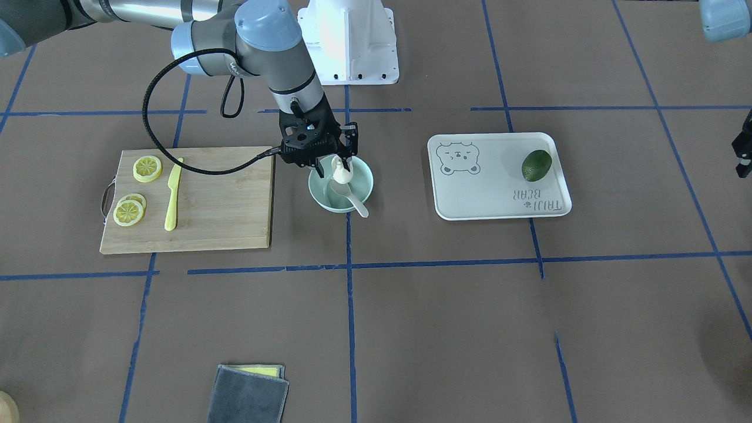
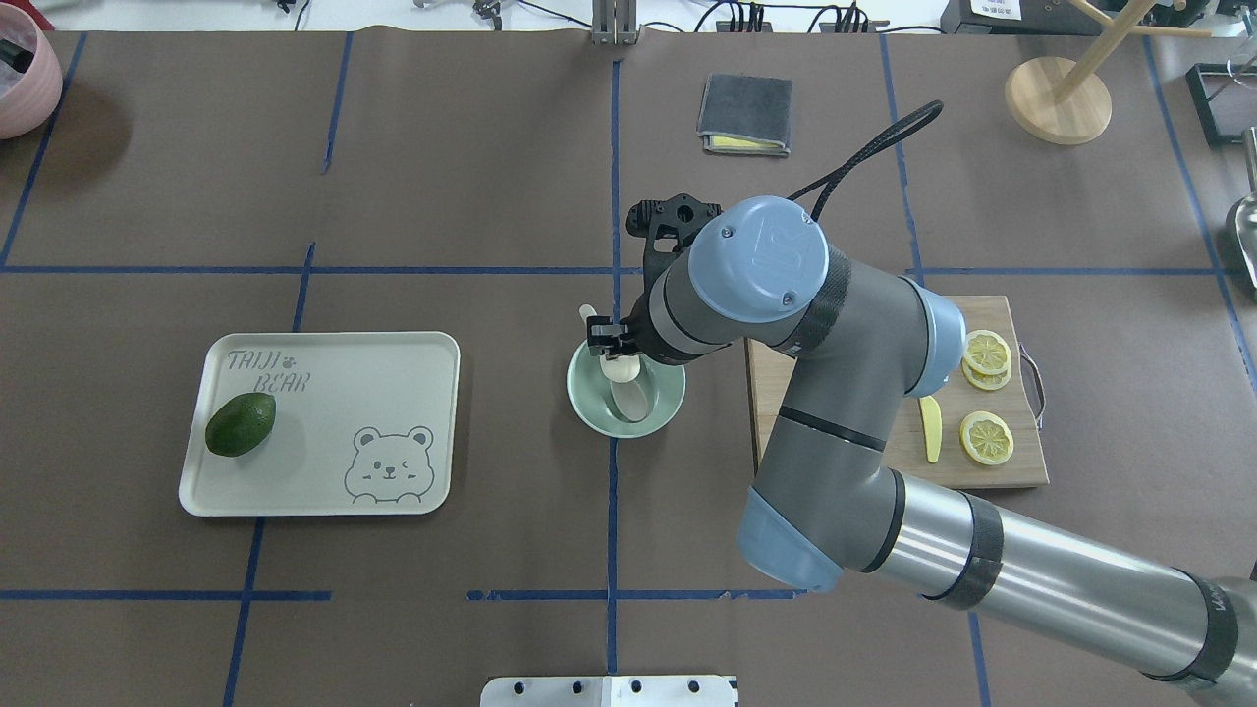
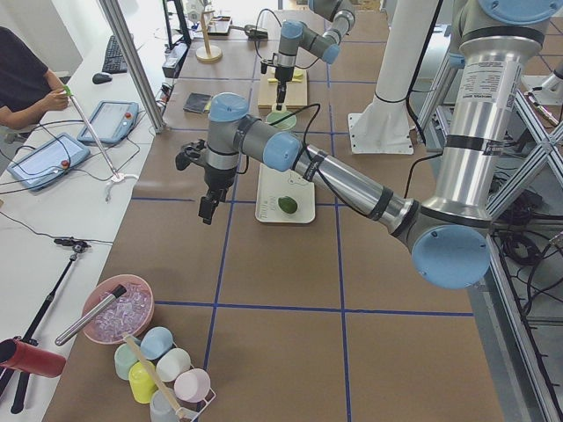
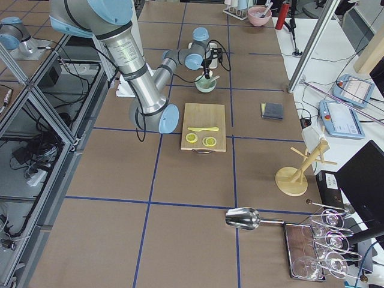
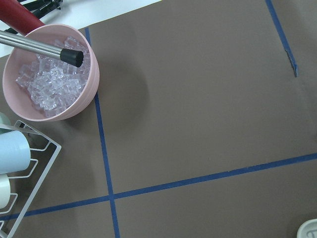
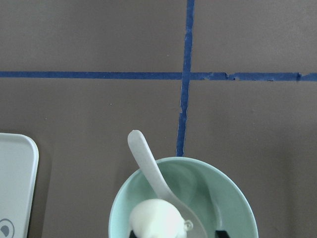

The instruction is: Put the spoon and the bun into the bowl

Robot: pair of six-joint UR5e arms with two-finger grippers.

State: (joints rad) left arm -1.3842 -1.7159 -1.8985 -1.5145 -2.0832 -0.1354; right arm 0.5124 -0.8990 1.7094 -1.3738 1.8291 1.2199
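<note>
The pale mint-green bowl [image 1: 365,183] stands at the table's middle, also in the overhead view [image 2: 597,417] and the right wrist view [image 6: 233,191]. The white spoon [image 1: 357,205] lies in it, handle over the rim [image 6: 146,161]. The white bun [image 1: 341,171] is just dropping from my right gripper into the bowl. My right gripper [image 1: 338,164] hangs over the bowl, its fingers spread wider than the bun. My left gripper [image 1: 743,154] is far off at the table's end; it is wide open and empty.
A white bear-print tray [image 1: 499,194] holds a green fruit [image 1: 536,165]. A wooden cutting board [image 1: 223,200] carries lemon slices [image 1: 147,168] and a yellow knife [image 1: 172,197]. A grey cloth [image 1: 249,393] lies at the near edge. A pink bowl of ice [image 5: 49,74] stands near the left gripper.
</note>
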